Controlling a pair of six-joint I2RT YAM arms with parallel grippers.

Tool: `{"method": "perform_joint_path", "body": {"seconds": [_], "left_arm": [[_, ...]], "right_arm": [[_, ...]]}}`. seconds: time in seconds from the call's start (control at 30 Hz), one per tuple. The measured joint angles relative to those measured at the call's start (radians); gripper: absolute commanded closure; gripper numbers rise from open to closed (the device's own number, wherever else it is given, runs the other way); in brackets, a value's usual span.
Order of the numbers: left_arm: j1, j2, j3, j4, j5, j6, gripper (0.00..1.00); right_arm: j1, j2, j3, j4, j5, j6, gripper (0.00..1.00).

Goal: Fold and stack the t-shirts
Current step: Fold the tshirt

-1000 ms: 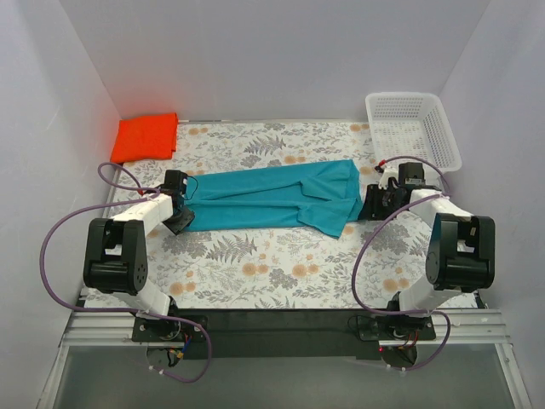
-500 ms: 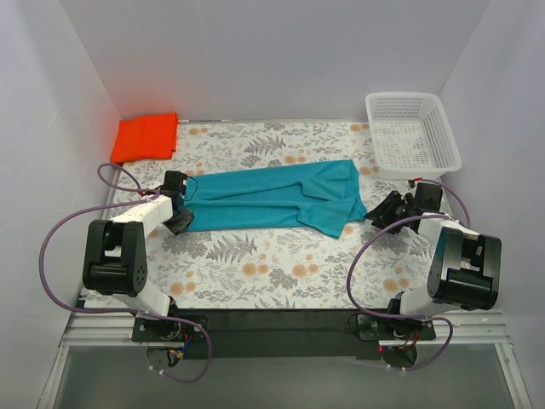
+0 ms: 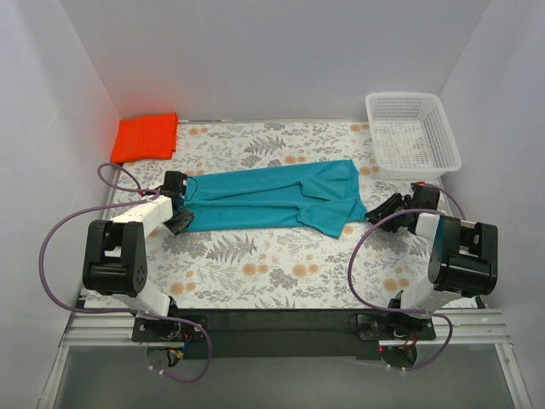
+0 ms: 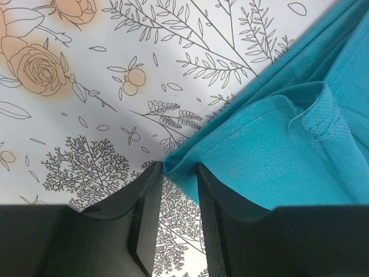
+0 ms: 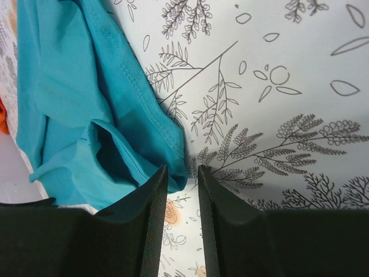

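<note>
Left gripper (image 4: 180, 173): fingers narrowly apart, with table pattern visible through the gap and nothing clamped. A hemmed corner of the teal t-shirt (image 3: 272, 200) lies right at its mouth.

Right gripper (image 5: 181, 173): likewise narrowly apart and unclamped, with a stitched corner of the same shirt at its tips.

Teal t-shirt: spread on the table (image 3: 255, 264), long axis running left to right between the two grippers, one end to each.

Judgement: each arm serves its own end, and a grip should need only a slight advance along that axis.

Orange-red t-shirt (image 3: 146, 136): folded at the far left corner, well apart from the teal one and nearer the left arm.
</note>
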Motion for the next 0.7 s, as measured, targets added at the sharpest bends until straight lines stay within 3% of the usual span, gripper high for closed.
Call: {"method": "perform_joint_path", "body": {"seconds": [0.3,0.4,0.43,0.47,0.7], "left_arm": [[0.000,0.000,0.000,0.000,-0.002,0.002,0.71],[0.000,0.000,0.000,0.001,-0.006,0.004,0.71],[0.000,0.000,0.000,0.001,-0.009,0.004,0.71],[0.000,0.000,0.000,0.001,-0.011,0.005,0.71],[0.000,0.004,0.000,0.004,-0.028,0.011,0.71]], "right_arm": [[0.000,0.056,0.021,0.052,-0.057,-0.018,0.68],[0.000,0.071,0.027,0.055,-0.066,-0.038,0.82],[0.000,0.076,0.029,0.055,-0.068,-0.047,0.95],[0.000,0.078,0.031,0.053,-0.067,-0.053,0.99],[0.002,0.104,0.087,-0.010,-0.054,-0.138,0.99]]}}
